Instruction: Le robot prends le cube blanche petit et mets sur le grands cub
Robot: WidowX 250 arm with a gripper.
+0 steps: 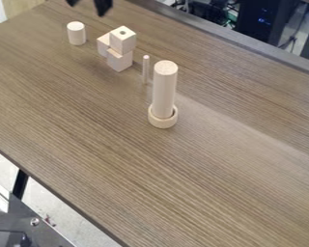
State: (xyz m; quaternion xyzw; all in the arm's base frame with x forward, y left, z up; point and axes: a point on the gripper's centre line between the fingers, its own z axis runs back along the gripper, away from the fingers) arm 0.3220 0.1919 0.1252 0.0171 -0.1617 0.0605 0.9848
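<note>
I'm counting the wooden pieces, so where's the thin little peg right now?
In the camera view, the thin peg stands on the table near the picture's upper middle, between the stacked cubes to its left and the thick, tall cylinder.

Lab-like workspace, tangled cables (215,10), dark equipment case (250,13), blue lights (261,20)

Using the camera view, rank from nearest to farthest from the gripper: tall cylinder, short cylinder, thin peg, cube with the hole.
1. Short cylinder, left of the cubes.
2. Cube with the hole, on top.
3. Thin peg, right of the cubes.
4. Tall cylinder, inside the ring.
</note>
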